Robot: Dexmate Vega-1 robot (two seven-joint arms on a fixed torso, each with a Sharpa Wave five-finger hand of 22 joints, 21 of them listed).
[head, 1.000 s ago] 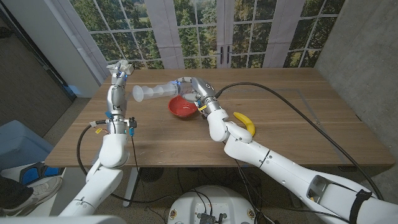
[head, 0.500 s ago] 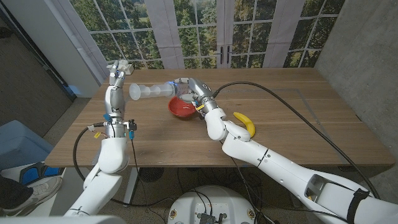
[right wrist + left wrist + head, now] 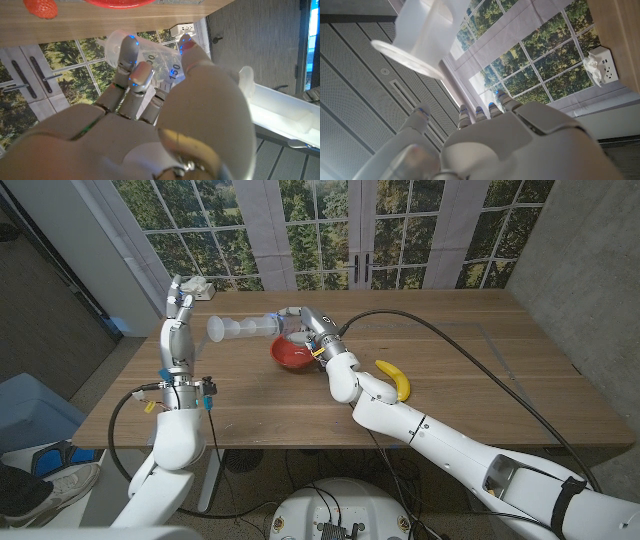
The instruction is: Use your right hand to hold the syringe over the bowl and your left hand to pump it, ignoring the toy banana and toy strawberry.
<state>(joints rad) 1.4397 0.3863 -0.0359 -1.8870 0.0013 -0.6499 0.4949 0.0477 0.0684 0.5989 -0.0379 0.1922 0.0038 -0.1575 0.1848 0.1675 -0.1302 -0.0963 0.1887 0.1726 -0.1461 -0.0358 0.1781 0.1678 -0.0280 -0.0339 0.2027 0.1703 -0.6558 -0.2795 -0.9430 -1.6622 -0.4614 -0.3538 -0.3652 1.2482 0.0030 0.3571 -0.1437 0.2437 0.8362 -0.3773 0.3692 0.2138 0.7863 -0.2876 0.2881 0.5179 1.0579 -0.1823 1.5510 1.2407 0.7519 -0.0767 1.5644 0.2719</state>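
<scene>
While right hand [image 3: 297, 323] grips syringe [image 3: 245, 328], over bowl [image 3: 295, 353], left hand [image 3: 181, 293] apart.

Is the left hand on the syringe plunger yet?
Apart. In the head view the left hand stands beside the plunger's disc with a gap between them; the left wrist view shows the disc above the fingertips, untouched. The right hand holds the syringe.

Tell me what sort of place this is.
Probably an office or lab room set up for robot trials: a long wooden table stands before a cloth backdrop printed with tall paned doors and trees, with a concrete wall at one side and cables trailing over the tabletop.
</scene>
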